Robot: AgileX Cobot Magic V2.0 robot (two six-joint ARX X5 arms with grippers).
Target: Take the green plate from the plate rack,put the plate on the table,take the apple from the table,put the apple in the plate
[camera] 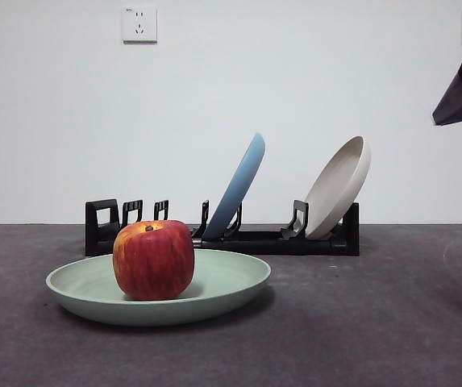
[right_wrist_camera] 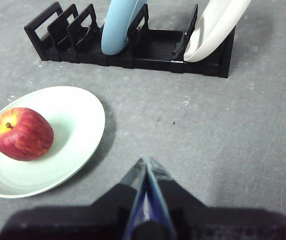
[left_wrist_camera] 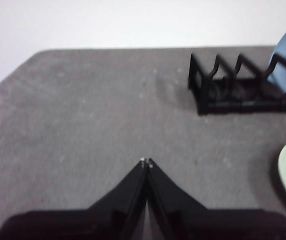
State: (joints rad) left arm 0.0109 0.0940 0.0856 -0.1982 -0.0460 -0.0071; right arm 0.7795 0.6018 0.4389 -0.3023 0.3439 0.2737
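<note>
I've got the apple (camera: 153, 260) sitting in the green plate (camera: 222, 284) on the table (camera: 376, 322), in front of the plate rack (camera: 271, 240); left gripper (left_wrist_camera: 146, 161) and right gripper (right_wrist_camera: 145, 160) both clenched, holding nothing
</note>
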